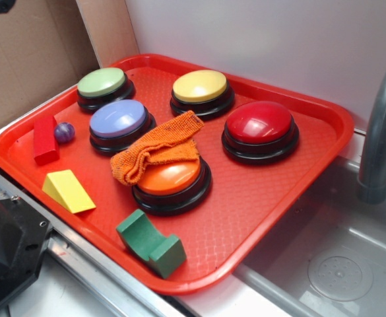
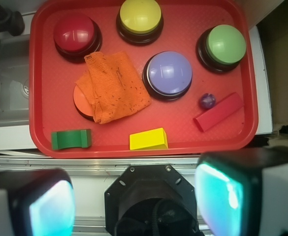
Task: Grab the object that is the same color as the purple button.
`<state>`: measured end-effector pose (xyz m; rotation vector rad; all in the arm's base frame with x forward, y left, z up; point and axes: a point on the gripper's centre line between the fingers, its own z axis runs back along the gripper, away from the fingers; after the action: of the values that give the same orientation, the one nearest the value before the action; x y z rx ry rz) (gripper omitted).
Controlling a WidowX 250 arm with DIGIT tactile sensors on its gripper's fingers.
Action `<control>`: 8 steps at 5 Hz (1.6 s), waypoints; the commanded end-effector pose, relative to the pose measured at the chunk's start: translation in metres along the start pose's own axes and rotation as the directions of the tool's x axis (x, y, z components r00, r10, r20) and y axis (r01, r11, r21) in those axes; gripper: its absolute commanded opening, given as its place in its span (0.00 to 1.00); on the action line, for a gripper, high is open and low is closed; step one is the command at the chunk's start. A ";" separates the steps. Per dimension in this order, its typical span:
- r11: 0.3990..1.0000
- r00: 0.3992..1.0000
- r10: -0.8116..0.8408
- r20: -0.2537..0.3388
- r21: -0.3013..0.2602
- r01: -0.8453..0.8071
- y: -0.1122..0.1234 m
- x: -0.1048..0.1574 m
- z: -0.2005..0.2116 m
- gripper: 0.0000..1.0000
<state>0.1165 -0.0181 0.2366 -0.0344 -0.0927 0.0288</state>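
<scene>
The purple ball (image 2: 207, 101) is seen on the red tray (image 2: 40, 98), touching the red block (image 2: 218, 112) and beside the purple button (image 2: 169, 73). The gripper (image 2: 134, 196) is held apart, empty, well short of the ball.

Bright, even overhead light; soft shadows; white glare on the red button (image 1: 260, 123); wrist-view hand (image 2: 136, 199) pads blurred, glowing cyan.

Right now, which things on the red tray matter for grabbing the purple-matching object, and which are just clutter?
Job:
small glossy purple ball
round lavender-domed button

Lying about:
red rectangular block
yellow wedge
green notched block
orange knit cloth
green, yellow, red, orange buttons
</scene>
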 end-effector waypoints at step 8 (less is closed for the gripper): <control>0.988 0.982 -0.132 0.138 0.104 0.118 0.100 0.049 -0.124 1.00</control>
<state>0.1696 0.0742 0.1074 0.0482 -0.2137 -0.0987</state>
